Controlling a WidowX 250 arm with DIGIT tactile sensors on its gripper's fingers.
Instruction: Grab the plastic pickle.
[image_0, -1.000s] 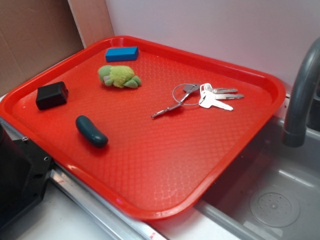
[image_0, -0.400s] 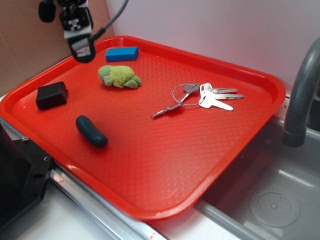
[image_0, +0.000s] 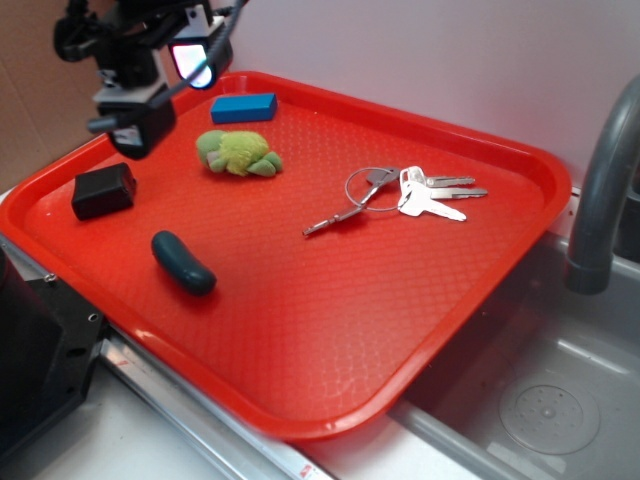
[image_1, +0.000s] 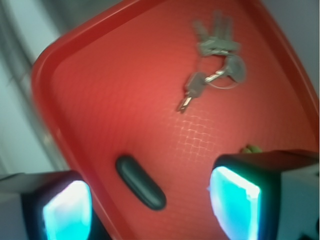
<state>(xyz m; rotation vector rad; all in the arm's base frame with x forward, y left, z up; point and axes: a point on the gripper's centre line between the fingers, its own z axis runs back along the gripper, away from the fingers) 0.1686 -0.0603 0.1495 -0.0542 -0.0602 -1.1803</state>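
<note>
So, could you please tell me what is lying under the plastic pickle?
The plastic pickle lies directly on the red tray, nothing else touching it. The tray's surface beneath it is bare.

Bare tray (image_0: 330, 300) around plastic pickle (image_0: 183, 262)

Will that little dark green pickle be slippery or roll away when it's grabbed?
Probably somewhat slippery: the plastic pickle looks smooth and glossy. Its rounded, slightly curved shape could let it roll or squirt sideways on the tray. It looks stiff rather than squashy.
</note>
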